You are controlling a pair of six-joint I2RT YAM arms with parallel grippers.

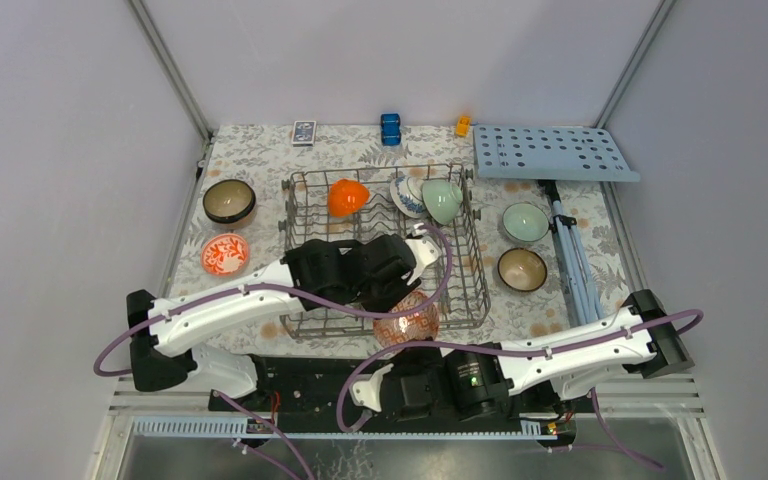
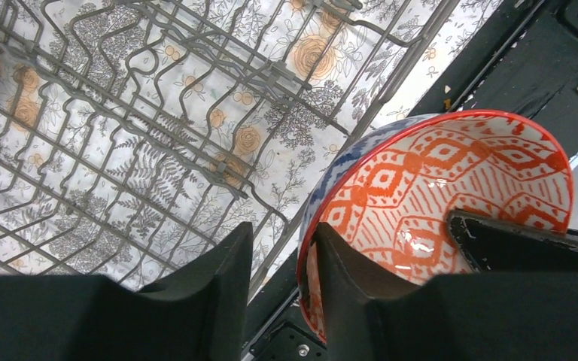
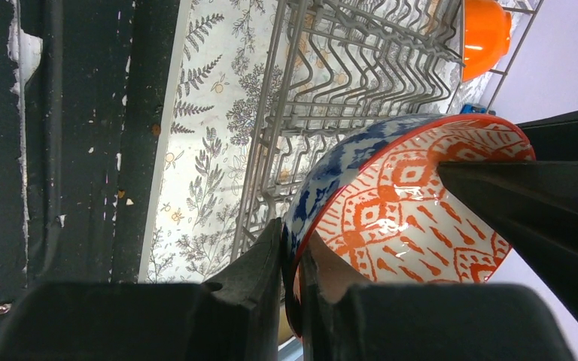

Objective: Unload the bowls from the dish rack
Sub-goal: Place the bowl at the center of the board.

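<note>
Item: red-and-white bowl (image 1: 407, 322), tilted on edge at the near wall of the dish rack (image 1: 465, 285).
Right fingers (image 3: 256, 286): pinched tight on its rim.
Left fingers (image 2: 218, 293): slightly parted, straddling the same rim (outer one clear of the bowl).
Room: bare table (image 1: 535, 305) right of the rack, nearer the right arm; the likely set-down spot.

Red-patterned bowl (image 1: 407, 320) tilted at dish rack (image 1: 463, 282) near edge; orange bowl (image 1: 347, 197) inside, on edge.
</note>
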